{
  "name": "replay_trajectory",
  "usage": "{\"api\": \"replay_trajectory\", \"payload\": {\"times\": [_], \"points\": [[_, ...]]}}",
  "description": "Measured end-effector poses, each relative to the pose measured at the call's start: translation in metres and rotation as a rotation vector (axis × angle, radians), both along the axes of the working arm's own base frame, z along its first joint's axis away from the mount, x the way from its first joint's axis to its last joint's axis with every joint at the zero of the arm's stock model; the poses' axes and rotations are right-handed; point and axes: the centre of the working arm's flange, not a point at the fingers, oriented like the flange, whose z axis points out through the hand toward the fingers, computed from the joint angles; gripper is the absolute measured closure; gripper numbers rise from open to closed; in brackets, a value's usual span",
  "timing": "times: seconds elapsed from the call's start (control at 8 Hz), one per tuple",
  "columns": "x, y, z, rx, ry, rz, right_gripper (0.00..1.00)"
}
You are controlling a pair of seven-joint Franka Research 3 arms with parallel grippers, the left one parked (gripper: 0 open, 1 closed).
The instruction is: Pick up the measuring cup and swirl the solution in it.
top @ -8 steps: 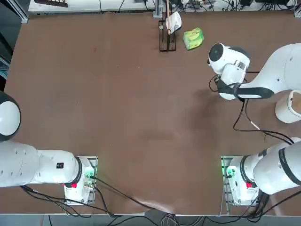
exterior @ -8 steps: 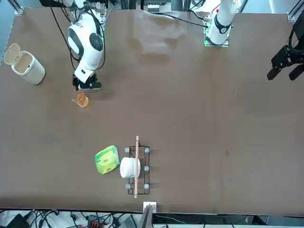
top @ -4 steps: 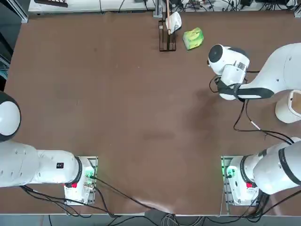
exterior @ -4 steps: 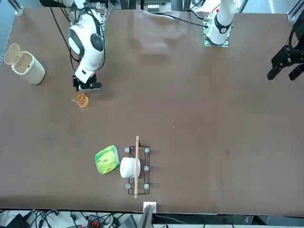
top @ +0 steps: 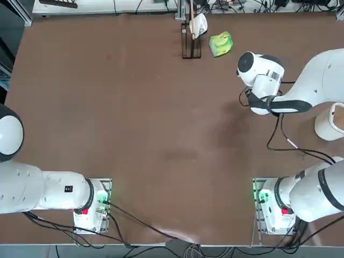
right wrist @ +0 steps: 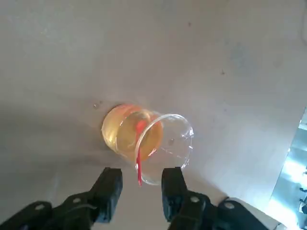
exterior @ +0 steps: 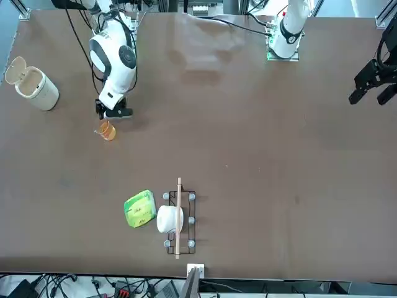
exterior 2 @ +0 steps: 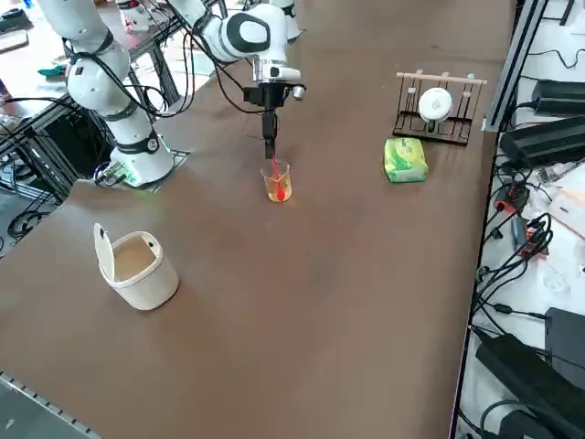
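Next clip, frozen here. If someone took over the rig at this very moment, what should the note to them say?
Right end effector: open, poised just above the measuring cup, not gripping it.
Measuring cup: upright on the table, near the robot's right edge of the table. The orange liquid sits in its bottom. A thin red stick stands in the cup, with its upper end between the fingers.
Done: approach to the cup.
Left: lower, close on the cup, lift it and swirl the liquid. Mind the stick when closing.
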Motion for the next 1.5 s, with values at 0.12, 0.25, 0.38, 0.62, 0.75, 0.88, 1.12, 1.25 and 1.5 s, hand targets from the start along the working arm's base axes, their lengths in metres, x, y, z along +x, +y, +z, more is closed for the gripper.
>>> {"api": "replay_trajectory", "payload": {"times": [0.12, 0.25, 0.38, 0.62, 0.75, 0.88, 1.12, 1.25, 1.5], "points": [[0.0000, -0.0002, -0.0006, -0.001, 0.001, -0.001, 0.52], [-0.0001, -0.0004, -0.0012, -0.001, 0.002, -0.001, 0.53], [-0.0001, -0.0005, -0.0019, -0.002, 0.003, -0.001, 0.56], [0.0000, -0.0006, -0.0020, -0.002, 0.002, -0.003, 0.65], [0.0002, -0.0007, -0.0019, -0.002, 0.001, -0.003, 0.67], [0.0003, -0.0008, -0.0019, -0.001, 0.001, -0.003, 0.71], [0.0004, -0.0006, -0.0019, 0.000, 0.000, -0.003, 0.73], [0.0005, -0.0005, -0.0020, 0.001, -0.002, -0.005, 0.78], [0.0024, 0.0007, -0.0001, 0.008, -0.017, -0.017, 0.89]]}}
